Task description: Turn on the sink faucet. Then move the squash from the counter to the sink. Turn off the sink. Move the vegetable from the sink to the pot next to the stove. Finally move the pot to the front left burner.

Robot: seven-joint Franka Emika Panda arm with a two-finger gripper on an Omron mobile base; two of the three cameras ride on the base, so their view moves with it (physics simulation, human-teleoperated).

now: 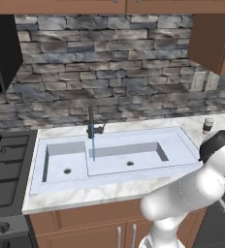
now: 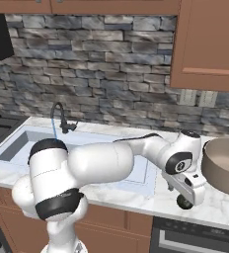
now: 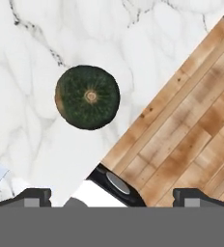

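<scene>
marble counter [image 3: 32, 43] under squash [image 3: 87, 97]

The right picture edge is cutting off the pot [image 2: 224, 165] in the right base view, and the arm is hiding part of the sink [image 2: 18, 143] there. In the left base view, the stove [image 1: 5, 169] is running off the left edge.

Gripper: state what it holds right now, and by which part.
Nothing is held. The gripper is open above the counter, and the squash lies apart from its fingertips, untouched.
</scene>
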